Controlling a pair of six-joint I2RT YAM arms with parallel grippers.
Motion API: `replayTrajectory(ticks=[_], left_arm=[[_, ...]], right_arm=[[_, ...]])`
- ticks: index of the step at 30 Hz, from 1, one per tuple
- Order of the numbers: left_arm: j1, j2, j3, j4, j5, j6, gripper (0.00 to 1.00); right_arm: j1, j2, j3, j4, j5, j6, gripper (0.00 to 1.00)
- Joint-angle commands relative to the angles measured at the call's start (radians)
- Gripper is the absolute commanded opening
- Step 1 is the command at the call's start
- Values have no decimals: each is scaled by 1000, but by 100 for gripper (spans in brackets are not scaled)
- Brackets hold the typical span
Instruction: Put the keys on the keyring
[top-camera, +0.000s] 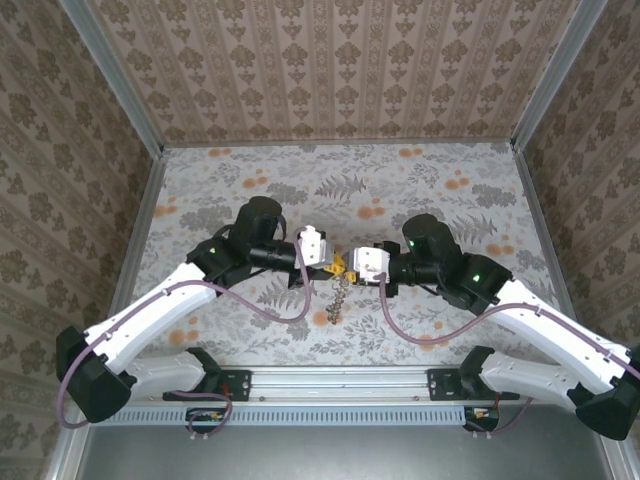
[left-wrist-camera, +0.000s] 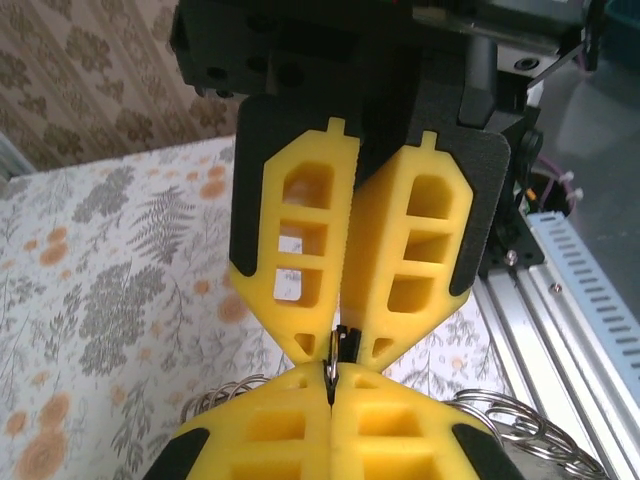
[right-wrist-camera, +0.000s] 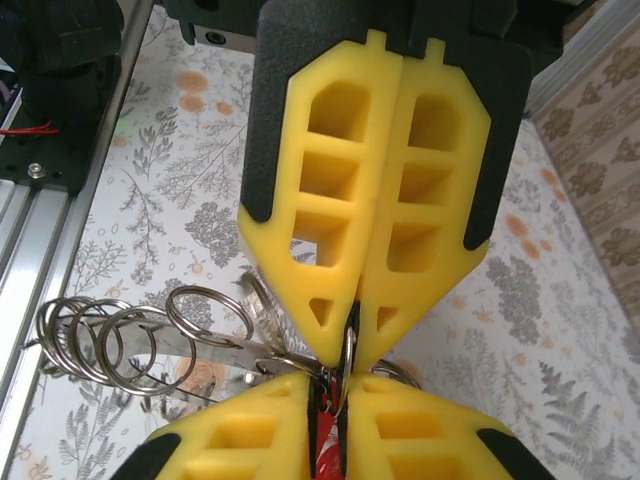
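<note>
My two grippers meet tip to tip above the middle of the table. The left gripper (top-camera: 336, 266) (left-wrist-camera: 340, 345) is shut, and a red key (right-wrist-camera: 325, 445) shows between the right gripper's yellow fingers in the right wrist view. The right gripper (top-camera: 352, 268) (right-wrist-camera: 349, 345) is slightly open around a thin silver loop of the keyring (right-wrist-camera: 346, 352). That loop also runs between the left fingertips. More silver rings of the keyring (right-wrist-camera: 110, 340) trail left of the grippers and hang below them (top-camera: 338, 298). The key's shaft is hidden by the fingers.
The floral table (top-camera: 420, 190) is walled by patterned panels on three sides. An aluminium rail (top-camera: 350, 380) carrying both arm bases runs along the near edge. Purple cables (top-camera: 290, 312) loop under each arm.
</note>
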Motion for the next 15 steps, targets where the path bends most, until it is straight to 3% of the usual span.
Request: replayTrajectory(ticks=[1,15], left_arm=[[18,-38,-36,184,136,-76,0],[55,-46,-126,428,238,-215,0]], right_arm=[[-4,-40,-21,42,-2,23,19],[-10,-106,-37,38,33,37,25]])
